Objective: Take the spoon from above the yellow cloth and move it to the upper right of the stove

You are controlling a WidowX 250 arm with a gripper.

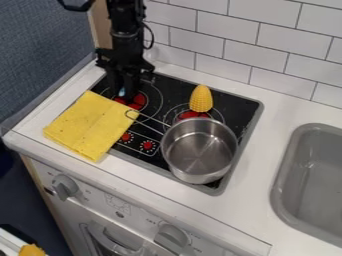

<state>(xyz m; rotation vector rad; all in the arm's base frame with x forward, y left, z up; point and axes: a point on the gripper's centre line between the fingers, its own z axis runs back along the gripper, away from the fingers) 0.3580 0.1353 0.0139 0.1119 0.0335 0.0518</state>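
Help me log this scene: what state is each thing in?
Yellow cloth: laid flat, overlapping the stove.
Pot: upright, lidless, on the stove.
Corn: upright on the stove, behind the pot.
Gripper: over the stove's upper left.
Small bluish thing: at the gripper; can't tell whether held.

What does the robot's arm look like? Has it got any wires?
The arm is black and chunky. Yes, a thin black cable loops out beside it. The gripper is black too, with blocky parts sticking out at its sides.
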